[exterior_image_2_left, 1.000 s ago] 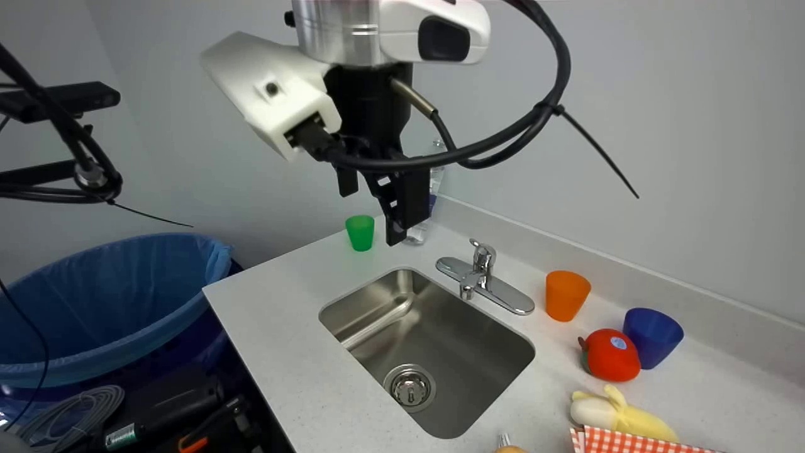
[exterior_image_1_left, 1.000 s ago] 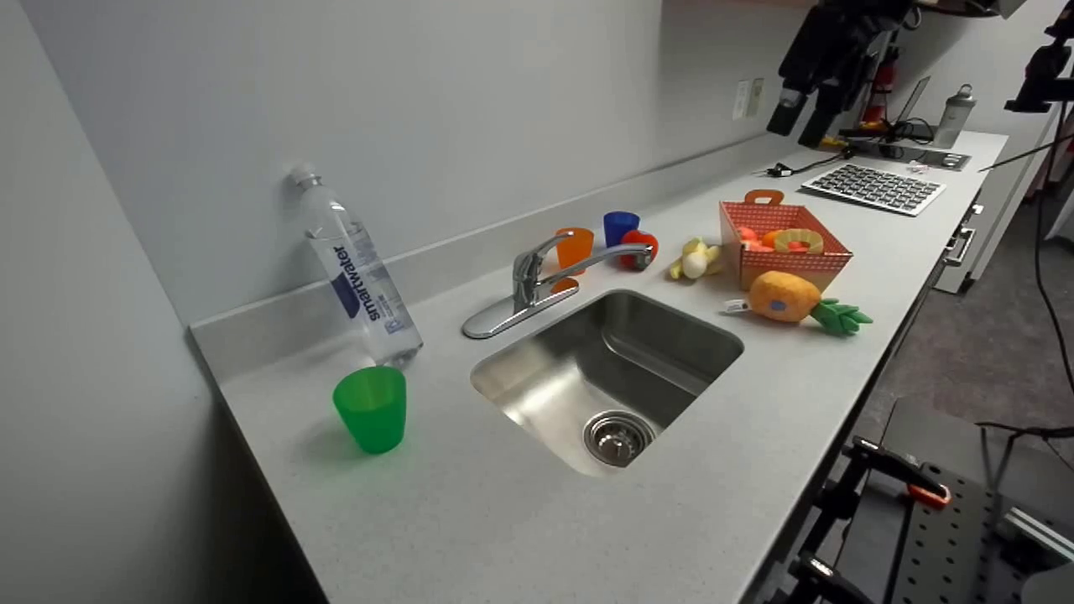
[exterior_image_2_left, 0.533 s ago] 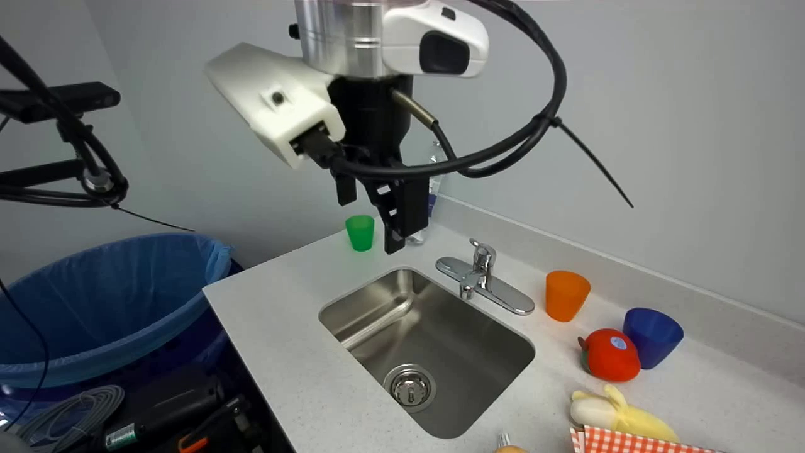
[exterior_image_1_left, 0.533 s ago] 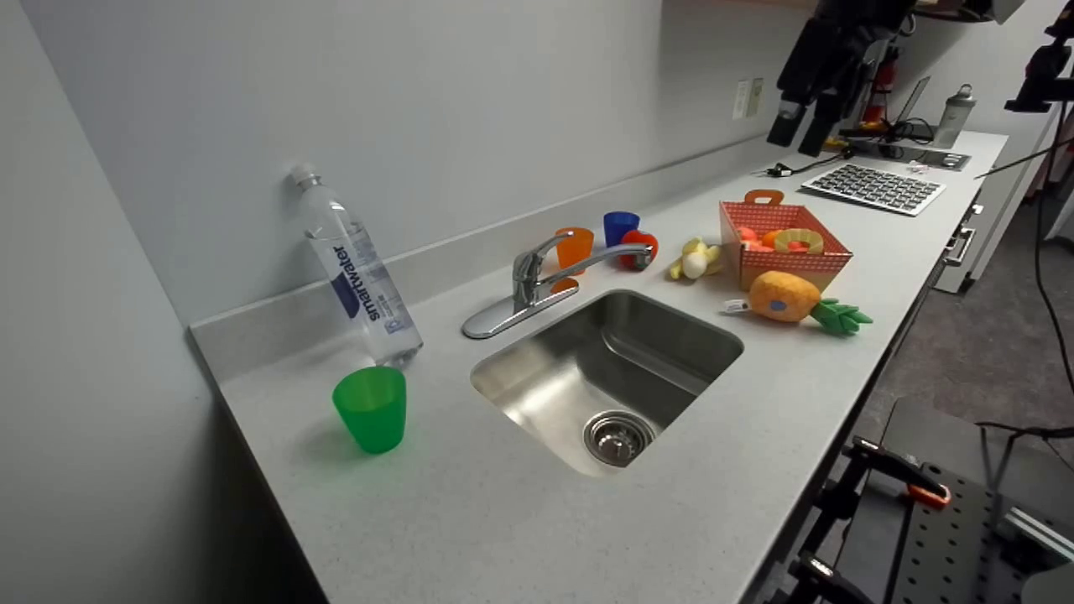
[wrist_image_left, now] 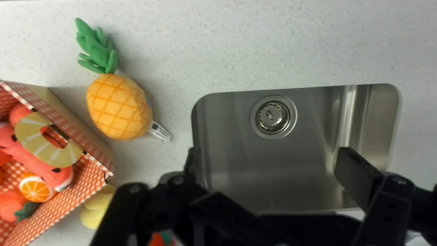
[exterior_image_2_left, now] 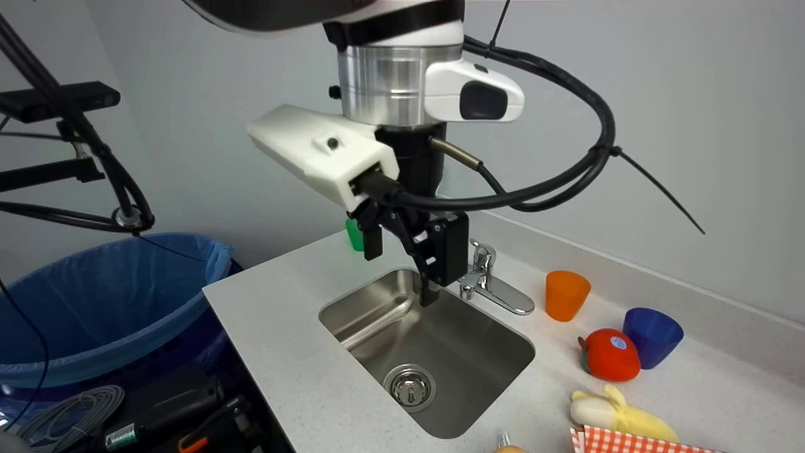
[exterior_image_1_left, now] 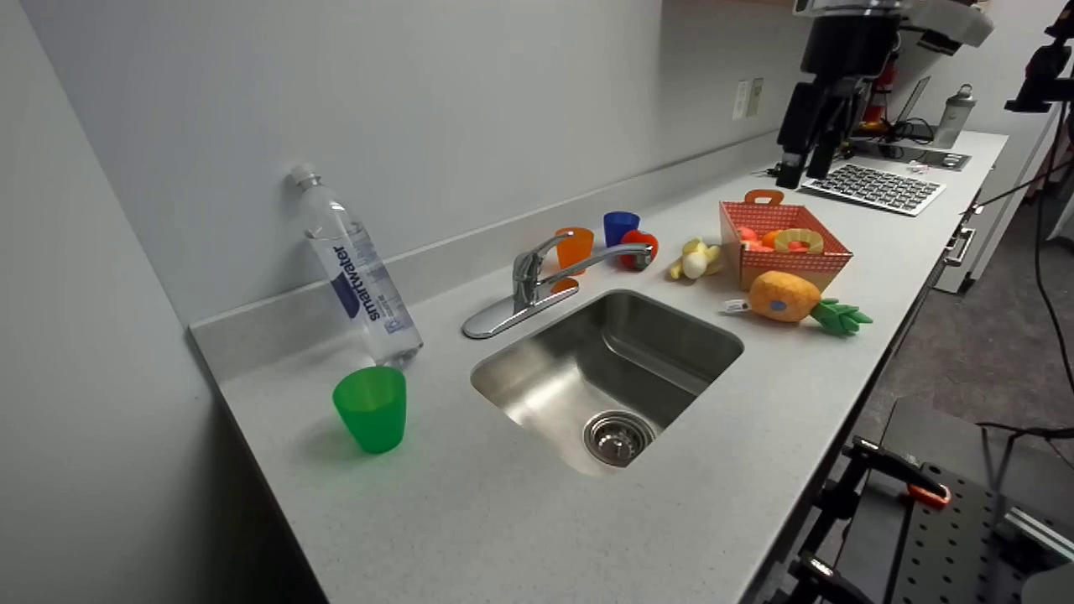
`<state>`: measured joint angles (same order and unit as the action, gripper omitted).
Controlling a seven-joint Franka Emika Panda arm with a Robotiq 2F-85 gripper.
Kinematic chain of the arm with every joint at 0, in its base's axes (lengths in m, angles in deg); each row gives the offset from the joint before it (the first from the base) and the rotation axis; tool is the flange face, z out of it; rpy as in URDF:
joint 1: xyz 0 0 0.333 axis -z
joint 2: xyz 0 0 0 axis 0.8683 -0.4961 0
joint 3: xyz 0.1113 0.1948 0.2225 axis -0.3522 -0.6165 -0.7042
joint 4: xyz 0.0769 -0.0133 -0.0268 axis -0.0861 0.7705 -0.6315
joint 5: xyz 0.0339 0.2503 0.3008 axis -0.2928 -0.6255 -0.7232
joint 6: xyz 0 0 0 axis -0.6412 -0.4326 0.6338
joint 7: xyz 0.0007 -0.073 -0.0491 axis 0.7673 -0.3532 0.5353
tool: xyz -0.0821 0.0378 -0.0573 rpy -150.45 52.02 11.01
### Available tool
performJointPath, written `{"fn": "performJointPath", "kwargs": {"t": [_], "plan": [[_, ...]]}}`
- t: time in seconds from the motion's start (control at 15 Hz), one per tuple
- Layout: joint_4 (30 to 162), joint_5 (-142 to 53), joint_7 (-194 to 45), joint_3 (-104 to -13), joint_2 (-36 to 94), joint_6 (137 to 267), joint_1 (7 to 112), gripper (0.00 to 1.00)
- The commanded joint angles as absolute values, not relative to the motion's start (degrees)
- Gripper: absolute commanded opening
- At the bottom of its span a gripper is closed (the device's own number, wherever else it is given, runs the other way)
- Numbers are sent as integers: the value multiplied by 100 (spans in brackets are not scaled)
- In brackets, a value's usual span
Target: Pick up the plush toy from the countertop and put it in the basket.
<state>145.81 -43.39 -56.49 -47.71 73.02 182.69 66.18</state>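
In an exterior view, the plush toy, an orange pineapple with a green leafy end, lies on its side on the countertop. The red checked basket stands just beside it, with red and orange things inside. A yellow banana toy lies near the basket. The gripper hangs in the air, well apart from the plush toy, its tips pointing down. A green cup stands upright by a tilted water bottle.

In an exterior view, the arm reaches down from the top, and the gripper shows in front of the sink and the faucet; its height above them cannot be judged. An orange cup stands near a red toy, which sits just beside a blue cup. Only a sliver of the plush toy and the checked rim of the basket show at the bottom edge.

In the wrist view, the fingers are spread wide, and the steel of the sink fills the gap between them. The plush toy lies well apart from the fingers, outside the basket and close to its wall, its white tag toward the sink. Inside the basket are a watermelon-like toy and an orange slice shape.
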Motion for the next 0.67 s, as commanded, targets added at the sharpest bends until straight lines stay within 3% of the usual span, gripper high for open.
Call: {"fn": "performJointPath", "kwargs": {"t": [0.0,0.6], "plan": [[14596,-3905,-5513,-4827,6944,18805,6900,100],[14646,-3182,-5957,-4688,5909,20177,7595,100]]}}
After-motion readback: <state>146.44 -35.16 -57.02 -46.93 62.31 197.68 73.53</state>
